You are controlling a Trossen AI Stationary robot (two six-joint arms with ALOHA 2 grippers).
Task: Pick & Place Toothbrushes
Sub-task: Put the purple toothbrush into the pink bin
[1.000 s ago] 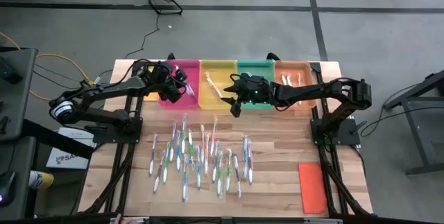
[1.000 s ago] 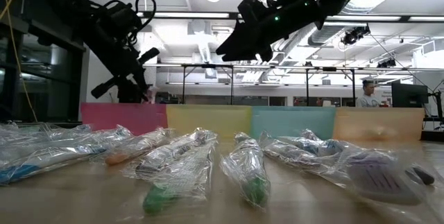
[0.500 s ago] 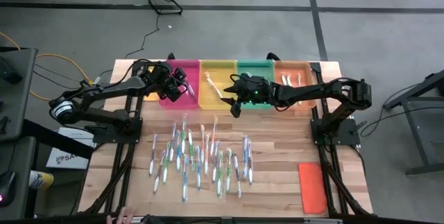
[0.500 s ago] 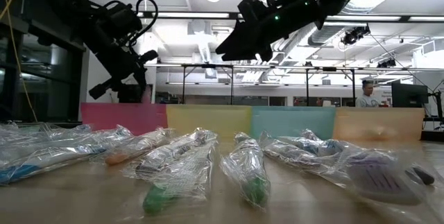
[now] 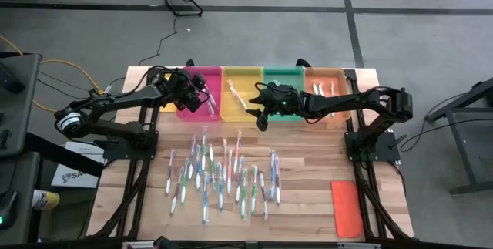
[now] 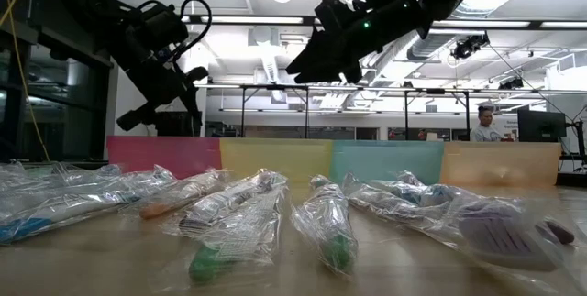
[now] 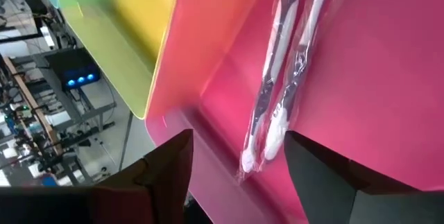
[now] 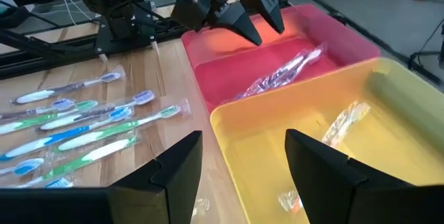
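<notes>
My left claw hangs open over the pink tray, its two dark fingers apart. Two wrapped toothbrushes lie side by side in that tray. At ten o'clock sits the yellow tray.

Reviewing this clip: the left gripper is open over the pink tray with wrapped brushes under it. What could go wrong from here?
1. The left gripper hangs low over the pink tray; lifting out carelessly could snag the wrapped toothbrushes and drag them out.
2. The right gripper hovers open over the yellow tray, close by; both arms moving at once could collide.
3. The toothbrushes on the table overlap, so a grasp may take two.
</notes>
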